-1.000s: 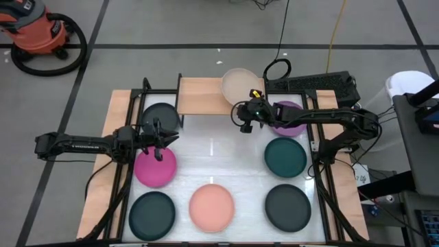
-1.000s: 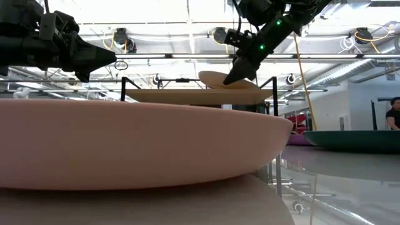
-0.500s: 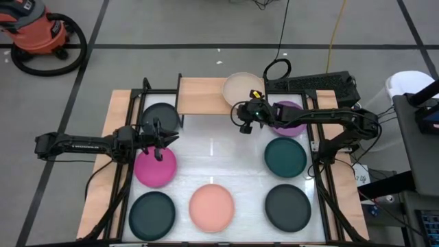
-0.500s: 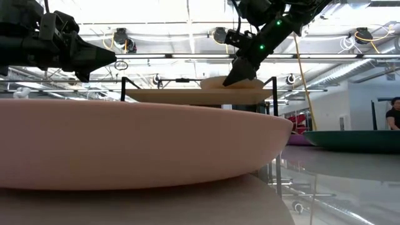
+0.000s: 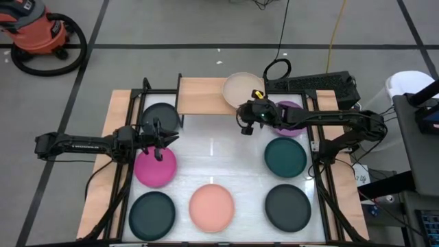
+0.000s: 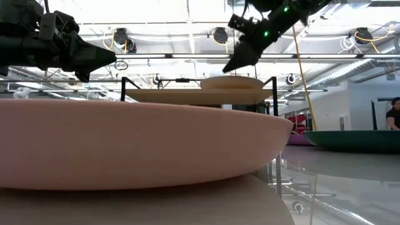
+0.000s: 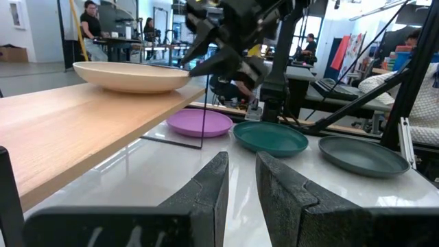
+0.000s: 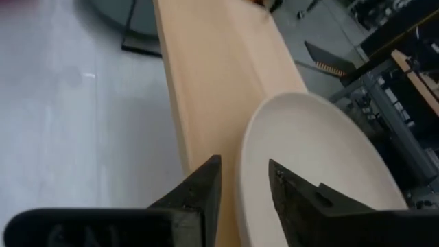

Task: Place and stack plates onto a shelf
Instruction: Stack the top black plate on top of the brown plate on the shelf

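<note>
We see the low light-wood shelf [image 5: 202,96] bare from its left end to the round beige plate [image 5: 239,86] sitting at its right end. The right gripper [image 5: 247,126] hangs at the plate's 6 o'clock, fingers slightly apart and clear of its rim. The white surface [image 5: 212,154] lies open at centre; a magenta plate [image 5: 154,167] at 9 o'clock and a teal plate [image 5: 285,156] at 3 o'clock flank it.

Right gripper [image 5: 245,125] raised, my arm stretched in from the right, fingers [image 8: 206,180] parted a little, nothing between them. Left gripper [image 5: 159,138] hangs level, arm extended from the left, fingers [image 7: 206,192] slightly apart, empty.
</note>
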Action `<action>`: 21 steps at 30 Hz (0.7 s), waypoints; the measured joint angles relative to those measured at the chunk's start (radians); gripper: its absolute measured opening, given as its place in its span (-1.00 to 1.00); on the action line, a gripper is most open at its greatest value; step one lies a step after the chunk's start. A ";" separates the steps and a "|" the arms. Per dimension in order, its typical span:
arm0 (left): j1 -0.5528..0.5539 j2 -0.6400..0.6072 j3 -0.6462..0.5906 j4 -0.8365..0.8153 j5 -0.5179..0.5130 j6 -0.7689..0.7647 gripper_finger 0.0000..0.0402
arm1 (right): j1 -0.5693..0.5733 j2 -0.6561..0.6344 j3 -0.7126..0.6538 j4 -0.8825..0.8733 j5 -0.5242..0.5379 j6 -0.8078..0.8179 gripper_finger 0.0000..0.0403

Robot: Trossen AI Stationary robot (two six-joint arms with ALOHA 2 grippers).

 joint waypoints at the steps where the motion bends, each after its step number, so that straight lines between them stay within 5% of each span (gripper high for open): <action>1: 0.000 0.000 0.000 0.000 0.000 0.000 -0.61 | 0.010 -0.012 0.000 0.000 0.000 0.000 -0.44; 11: 0.000 0.000 0.000 0.000 0.000 0.000 -0.61 | 0.174 -0.115 -0.013 0.004 -0.133 0.145 -0.41; 21: 0.000 0.000 0.000 0.000 0.000 0.000 -0.61 | 0.368 -0.118 -0.200 0.277 0.002 0.053 -0.50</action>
